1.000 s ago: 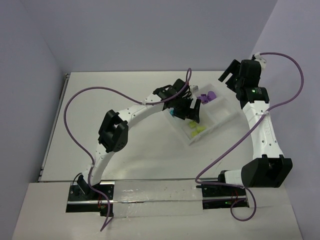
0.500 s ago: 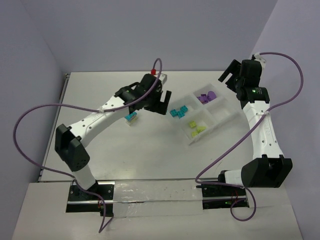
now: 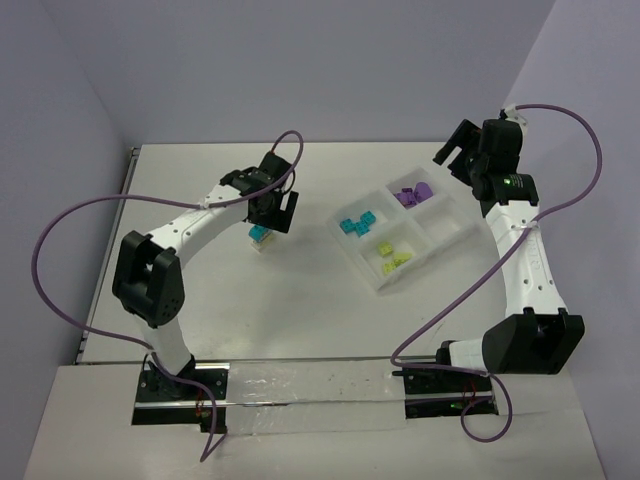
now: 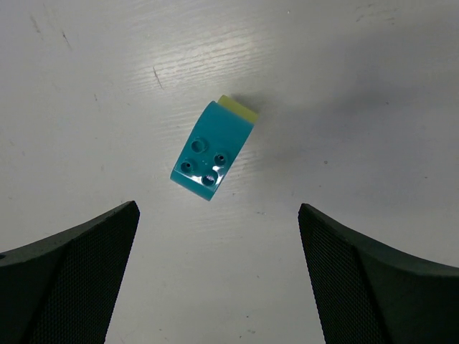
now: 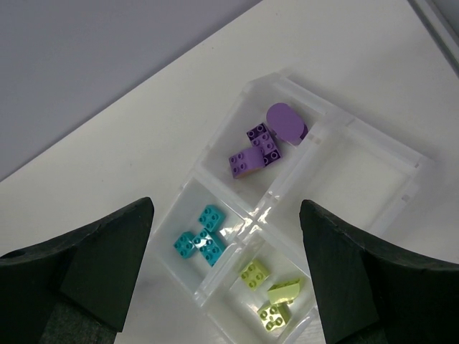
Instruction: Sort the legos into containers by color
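Observation:
A cyan brick stacked on a lime brick (image 4: 211, 150) lies on the white table, also seen in the top view (image 3: 262, 236). My left gripper (image 4: 217, 236) is open and empty, hovering just above this pair (image 3: 273, 212). The clear divided tray (image 3: 445, 222) holds purple bricks (image 3: 412, 195), cyan bricks (image 3: 357, 224) and lime bricks (image 3: 390, 255) in separate compartments. My right gripper (image 5: 226, 236) is open and empty, high above the tray (image 5: 366, 179), at its far right (image 3: 458, 152). The right wrist view shows the purple (image 5: 258, 147), cyan (image 5: 202, 236) and lime bricks (image 5: 272, 290).
One tray compartment at the right holds nothing. Grey walls close the table at the back and both sides. Purple cables (image 3: 80, 215) loop over both arms.
My left arm has swung left from over the tray to above the cyan-and-lime pair on the table. The right arm has not moved.

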`<state>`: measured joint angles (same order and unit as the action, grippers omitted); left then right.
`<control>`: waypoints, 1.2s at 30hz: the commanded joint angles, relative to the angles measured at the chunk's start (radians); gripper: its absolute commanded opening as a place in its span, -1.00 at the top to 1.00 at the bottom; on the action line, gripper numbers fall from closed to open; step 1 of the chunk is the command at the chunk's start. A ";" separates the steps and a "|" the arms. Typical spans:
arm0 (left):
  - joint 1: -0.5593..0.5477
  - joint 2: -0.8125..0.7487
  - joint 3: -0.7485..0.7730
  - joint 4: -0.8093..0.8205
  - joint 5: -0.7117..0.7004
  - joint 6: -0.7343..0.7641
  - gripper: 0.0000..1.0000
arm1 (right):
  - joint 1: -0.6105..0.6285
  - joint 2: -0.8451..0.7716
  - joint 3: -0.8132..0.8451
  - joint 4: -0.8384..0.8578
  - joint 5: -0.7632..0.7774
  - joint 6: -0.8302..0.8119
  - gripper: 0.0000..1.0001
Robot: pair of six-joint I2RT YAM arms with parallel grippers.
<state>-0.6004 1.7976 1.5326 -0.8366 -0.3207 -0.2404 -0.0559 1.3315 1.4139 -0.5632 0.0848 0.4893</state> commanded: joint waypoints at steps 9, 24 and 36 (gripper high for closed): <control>0.059 0.063 -0.019 0.116 0.032 0.008 -0.90 | -0.005 0.009 0.015 -0.003 -0.016 -0.003 -0.79; 0.097 0.113 -0.046 0.162 0.124 0.003 -0.43 | -0.007 0.006 0.025 -0.015 -0.022 -0.003 -0.78; 0.099 0.123 -0.047 0.156 0.151 0.001 -0.17 | -0.007 0.004 0.037 -0.015 -0.046 0.000 -0.78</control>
<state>-0.5076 1.9022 1.4796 -0.7052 -0.1975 -0.2359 -0.0559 1.3350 1.4139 -0.5740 0.0535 0.4896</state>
